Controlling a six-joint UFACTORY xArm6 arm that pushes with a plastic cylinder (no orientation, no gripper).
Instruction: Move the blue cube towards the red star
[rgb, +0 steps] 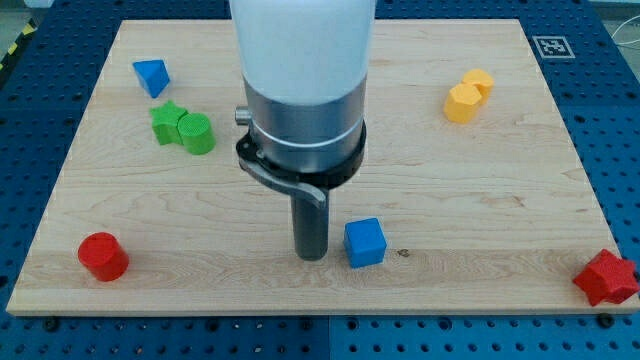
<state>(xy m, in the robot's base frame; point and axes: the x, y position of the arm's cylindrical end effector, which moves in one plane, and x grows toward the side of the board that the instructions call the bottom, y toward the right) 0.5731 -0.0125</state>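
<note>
The blue cube (365, 242) sits near the view's bottom, just right of centre. The red star (606, 277) lies at the board's bottom right corner, far to the cube's right. My tip (311, 255) is the lower end of the dark rod and stands just left of the blue cube, close to it or touching its left side; I cannot tell which. The arm's white and grey body (303, 70) hides the board's top middle.
A blue triangular block (151, 76), a green star (167, 122) and a green cylinder (197, 133) lie at the top left. A red cylinder (103, 256) is at the bottom left. Two yellow blocks (468, 96) are at the top right. The wooden board (480, 190) ends near the red star.
</note>
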